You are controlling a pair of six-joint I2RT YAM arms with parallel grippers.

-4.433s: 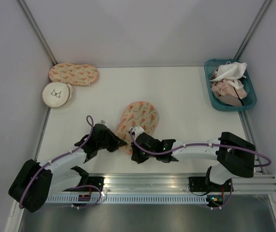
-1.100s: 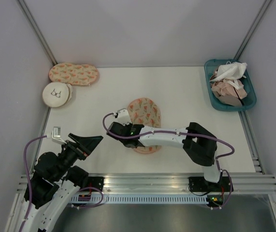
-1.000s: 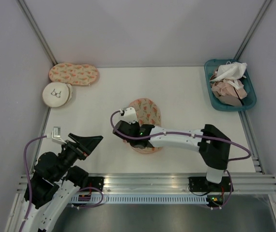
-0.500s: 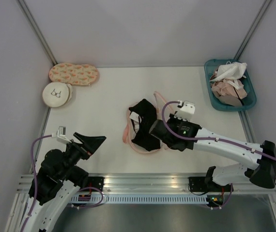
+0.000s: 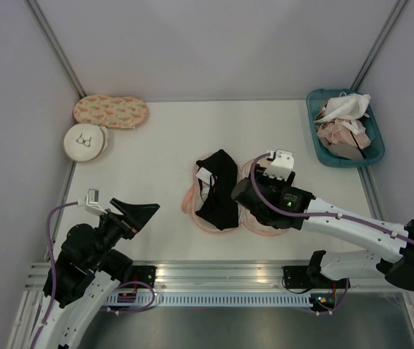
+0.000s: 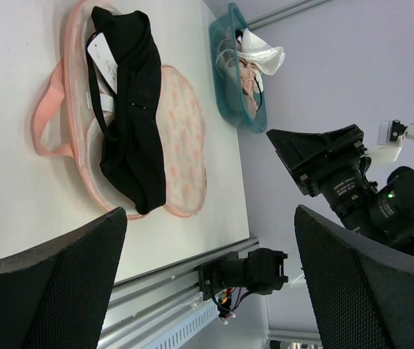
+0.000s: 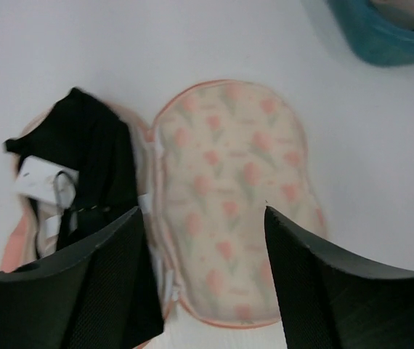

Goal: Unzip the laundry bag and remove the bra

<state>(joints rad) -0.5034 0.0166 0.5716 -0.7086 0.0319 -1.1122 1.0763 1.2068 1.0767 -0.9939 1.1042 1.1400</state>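
The laundry bag [image 5: 264,228] lies unzipped and spread flat in the middle of the table, its pink strap [image 5: 187,202] at the left. The black bra [image 5: 218,190] with its white tag rests on the bag's left half. My right gripper [image 5: 245,195] hovers over the flipped-out printed half [image 7: 229,196], jaws open and holding nothing; the bra [image 7: 94,167] sits just left of its left finger. My left gripper [image 5: 138,211] is raised at the near left, open and empty, well away from the bag [image 6: 185,131] and bra [image 6: 131,109].
A teal basket [image 5: 314,123] of pale garments stands at the far right. A like-printed case [image 5: 111,111] and a round white pouch [image 5: 85,142] lie at the far left corner. The metal rail [image 5: 221,273] runs along the near edge.
My right gripper, shut on the bag's top half, swung it over to the right, which uncovered the black bra. It then opened and let the flap go. The left arm stayed pulled back.
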